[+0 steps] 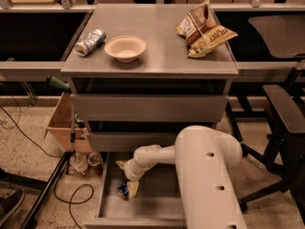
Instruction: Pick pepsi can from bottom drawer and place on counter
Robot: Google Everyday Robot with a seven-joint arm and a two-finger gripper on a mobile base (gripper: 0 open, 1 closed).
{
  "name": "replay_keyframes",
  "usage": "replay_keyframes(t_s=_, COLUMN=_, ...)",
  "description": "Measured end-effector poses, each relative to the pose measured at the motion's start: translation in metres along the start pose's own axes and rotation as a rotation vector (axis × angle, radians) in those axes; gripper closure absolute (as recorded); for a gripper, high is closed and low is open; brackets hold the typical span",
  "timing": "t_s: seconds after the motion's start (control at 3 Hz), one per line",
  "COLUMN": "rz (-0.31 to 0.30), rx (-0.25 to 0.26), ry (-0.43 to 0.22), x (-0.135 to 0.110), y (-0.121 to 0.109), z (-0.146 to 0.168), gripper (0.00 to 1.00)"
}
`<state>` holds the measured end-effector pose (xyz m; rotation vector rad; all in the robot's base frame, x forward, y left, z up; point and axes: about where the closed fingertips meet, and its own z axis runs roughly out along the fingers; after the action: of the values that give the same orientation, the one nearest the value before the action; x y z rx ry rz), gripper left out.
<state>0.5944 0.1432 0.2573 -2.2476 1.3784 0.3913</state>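
The bottom drawer (143, 209) is pulled open under the cabinet, its grey floor showing. The pepsi can (123, 190), small and dark blue, sits low in the drawer's left part. My gripper (127, 187) reaches down into the drawer from the white arm and sits around the can, with a cream fingertip (134, 189) beside it on the right. The counter (162, 46) is the flat grey cabinet top above.
On the counter lie a silver-grey can (90, 41) at left, a cream bowl (125, 47) beside it and a chip bag (204, 28) at right. A cardboard box (62, 125), cables and small jars stand left of the cabinet. A dark chair (286, 113) stands at right.
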Motion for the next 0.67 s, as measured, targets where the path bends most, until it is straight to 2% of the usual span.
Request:
replay_keyframes(t_s=0.33, rz=0.001, rx=-0.054, ry=-0.005, x=0.028, y=-0.007, z=0.042, gripper=0.00)
replay_keyframes(t_s=0.67, rz=0.031, rx=-0.108, ry=-0.009, x=0.053, y=-0.004, z=0.071, gripper=0.00)
